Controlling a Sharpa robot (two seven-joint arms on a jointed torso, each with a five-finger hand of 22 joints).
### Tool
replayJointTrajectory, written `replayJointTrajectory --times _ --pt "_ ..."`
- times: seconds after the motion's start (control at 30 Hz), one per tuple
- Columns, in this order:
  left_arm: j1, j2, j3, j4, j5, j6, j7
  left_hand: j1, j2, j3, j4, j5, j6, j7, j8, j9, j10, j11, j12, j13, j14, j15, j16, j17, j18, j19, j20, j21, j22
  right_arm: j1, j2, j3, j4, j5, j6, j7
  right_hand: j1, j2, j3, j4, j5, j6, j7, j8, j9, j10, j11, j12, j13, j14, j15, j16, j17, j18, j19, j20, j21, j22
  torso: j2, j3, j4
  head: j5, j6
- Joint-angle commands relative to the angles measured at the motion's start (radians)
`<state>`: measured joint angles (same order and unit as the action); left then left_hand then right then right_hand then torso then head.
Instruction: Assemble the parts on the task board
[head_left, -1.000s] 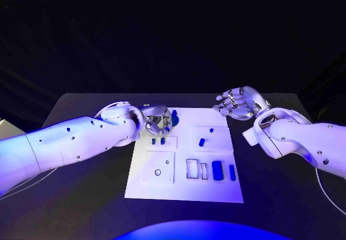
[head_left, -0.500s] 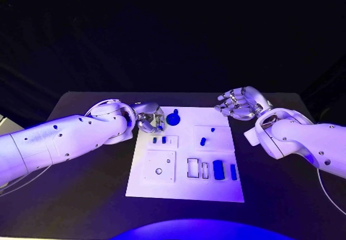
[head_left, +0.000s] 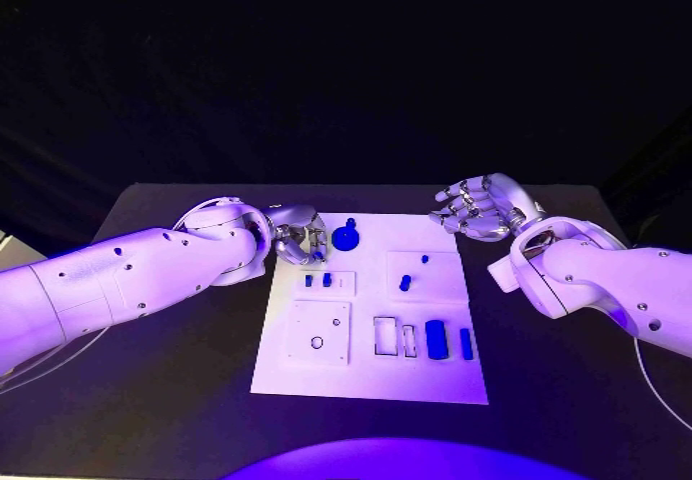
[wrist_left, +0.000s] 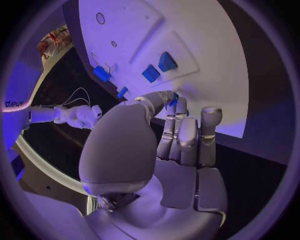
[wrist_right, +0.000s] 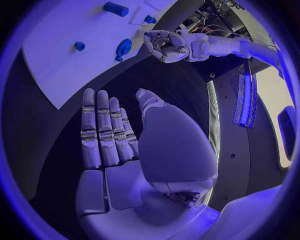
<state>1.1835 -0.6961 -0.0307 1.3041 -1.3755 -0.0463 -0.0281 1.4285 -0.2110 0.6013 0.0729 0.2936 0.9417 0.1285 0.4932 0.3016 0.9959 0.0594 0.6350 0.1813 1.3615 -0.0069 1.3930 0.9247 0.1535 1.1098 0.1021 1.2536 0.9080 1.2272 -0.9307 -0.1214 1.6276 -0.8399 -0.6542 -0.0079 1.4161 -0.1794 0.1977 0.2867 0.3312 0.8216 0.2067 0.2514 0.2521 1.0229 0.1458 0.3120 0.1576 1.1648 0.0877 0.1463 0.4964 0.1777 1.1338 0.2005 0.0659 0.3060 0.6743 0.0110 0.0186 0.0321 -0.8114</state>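
Observation:
The white task board (head_left: 369, 372) lies mid-table. A round blue part with a peg (head_left: 346, 238) stands near its far edge, free of any hand. My left hand (head_left: 300, 241) hovers just left of that part at the board's far left corner, fingers bent down, thumb near the fingertips, holding a small blue part. In the left wrist view a sliver of blue (wrist_left: 173, 100) peeks past the fingertips (wrist_left: 179, 107). My right hand (head_left: 476, 208) hangs off the board's far right corner, empty, its fingers (wrist_right: 103, 125) straight. The right wrist view shows the round part (wrist_right: 123, 48) apart from my left hand (wrist_right: 165, 46).
Two small blue parts (head_left: 317, 281) sit in a raised panel, two more (head_left: 405, 283) in the panel beside it. Long blue parts (head_left: 436, 340) and open slots (head_left: 384, 337) fill the near right area. A panel with holes (head_left: 317, 333) lies near left. Black table surrounds the board.
My left hand has moved away from the round blue part, a little to the left; the part stays on the board. The right hand has not moved.

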Motion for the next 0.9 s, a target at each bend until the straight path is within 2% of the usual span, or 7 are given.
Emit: replayJointTrajectory --times 0.03,0.4,0.8,0.9 --pt "0.000 0.006 0.001 -0.003 -0.005 0.015 0.002 -0.010 0.003 -0.008 0.000 -0.001 0.006 0.000 -0.003 0.003 0.008 0.000 -0.006 -0.001 0.006 0.000 0.004 -0.001 -0.011 -0.005 0.001 0.000 -0.001 -0.001 0.001 0.000 0.001 -0.002 0.003 0.015 0.001 -0.007 0.004 0.000 0.004 -0.007 0.019 0.005 -0.001 -0.002 0.009 -0.007 -0.001 0.001 0.007 -0.005 -0.002 0.006 -0.007 -0.001 -0.004 -0.001 0.000 0.0000 -0.0004 0.000 -0.001" --pt "0.000 0.016 -0.001 -0.013 -0.004 0.031 0.003 -0.010 0.003 -0.007 0.000 -0.001 0.006 -0.001 -0.004 0.003 0.008 0.000 -0.008 -0.001 0.006 0.000 0.004 -0.002 -0.011 -0.006 0.001 -0.001 -0.002 -0.001 0.001 0.000 0.000 -0.002 0.004 0.014 0.001 -0.007 0.004 0.001 0.005 -0.007 0.019 0.005 -0.001 -0.002 0.009 -0.007 -0.002 0.000 0.007 -0.006 -0.002 0.006 -0.008 -0.001 -0.004 -0.002 -0.001 -0.0002 0.0008 -0.002 -0.002" --pt "-0.001 0.038 -0.009 -0.035 -0.009 0.037 0.002 -0.010 0.003 -0.008 -0.002 -0.003 0.007 -0.001 -0.005 0.003 0.009 -0.001 -0.010 -0.002 0.005 -0.001 0.004 -0.003 -0.010 -0.007 0.001 -0.002 -0.004 -0.001 0.002 0.000 0.000 -0.002 0.011 0.010 0.000 -0.007 0.004 0.001 0.004 -0.007 0.020 0.005 -0.002 -0.003 0.009 -0.007 -0.004 0.000 0.008 -0.008 -0.004 0.006 -0.009 0.000 -0.004 -0.006 0.000 -0.0005 -0.0005 -0.002 -0.001" --pt "-0.002 0.040 -0.010 -0.039 -0.011 0.040 0.001 -0.010 0.003 -0.008 -0.003 -0.004 0.007 -0.001 -0.006 0.004 0.010 -0.001 -0.010 -0.002 0.006 -0.001 0.004 -0.002 -0.010 -0.007 0.001 -0.002 -0.004 -0.001 0.002 0.000 0.000 -0.002 0.013 0.010 0.000 -0.007 0.004 0.001 0.004 -0.007 0.020 0.005 -0.002 -0.003 0.009 -0.007 -0.004 0.000 0.008 -0.008 -0.004 0.006 -0.009 0.000 -0.004 -0.006 0.000 0.0005 0.0004 -0.002 -0.001"
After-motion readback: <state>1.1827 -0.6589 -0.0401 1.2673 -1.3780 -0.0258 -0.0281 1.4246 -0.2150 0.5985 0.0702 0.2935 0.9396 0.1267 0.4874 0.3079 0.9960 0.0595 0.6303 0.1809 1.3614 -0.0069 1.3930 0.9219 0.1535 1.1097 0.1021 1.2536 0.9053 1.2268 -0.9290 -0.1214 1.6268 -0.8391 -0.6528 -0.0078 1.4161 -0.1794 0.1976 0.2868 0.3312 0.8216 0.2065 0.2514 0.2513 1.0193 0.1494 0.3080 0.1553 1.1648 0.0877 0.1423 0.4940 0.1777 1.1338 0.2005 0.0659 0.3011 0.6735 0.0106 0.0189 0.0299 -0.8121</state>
